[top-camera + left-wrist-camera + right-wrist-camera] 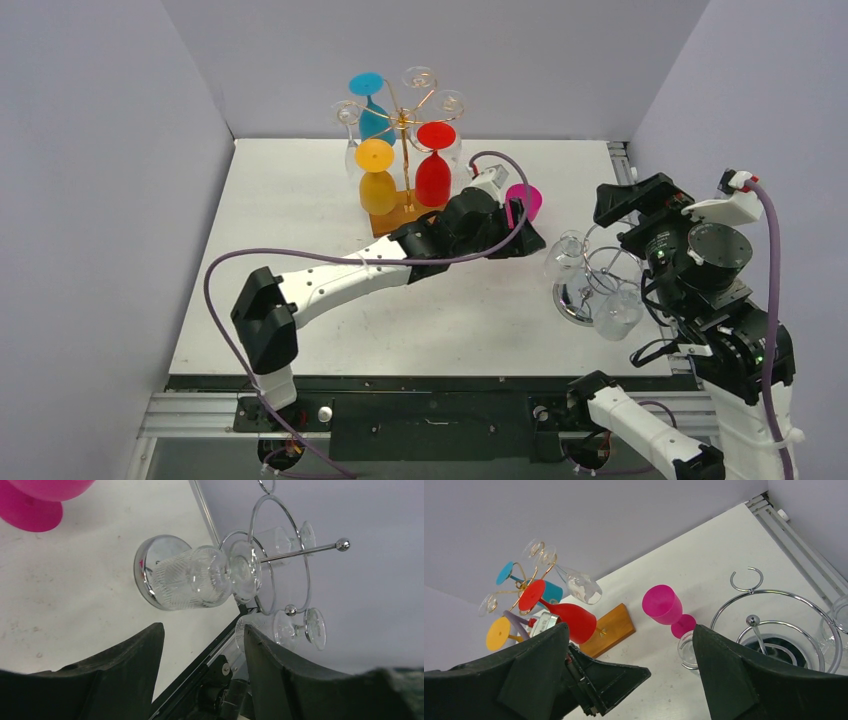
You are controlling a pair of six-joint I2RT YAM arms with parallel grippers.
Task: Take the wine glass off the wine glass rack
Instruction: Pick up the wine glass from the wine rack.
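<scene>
The gold wine glass rack stands on its wooden base at the back of the table. A blue wine glass, a yellow one, a red one and clear ones hang upside down from it. A magenta wine glass stands upright on the table right of the rack. My left gripper lies just in front of the magenta glass, open, with nothing between its fingers. My right gripper hovers open at the right, holding nothing.
A chrome wire stand with a round silver base holds several clear glasses at the table's right side, under my right arm. Grey walls close in the left, back and right. A metal rail runs along the table's right edge.
</scene>
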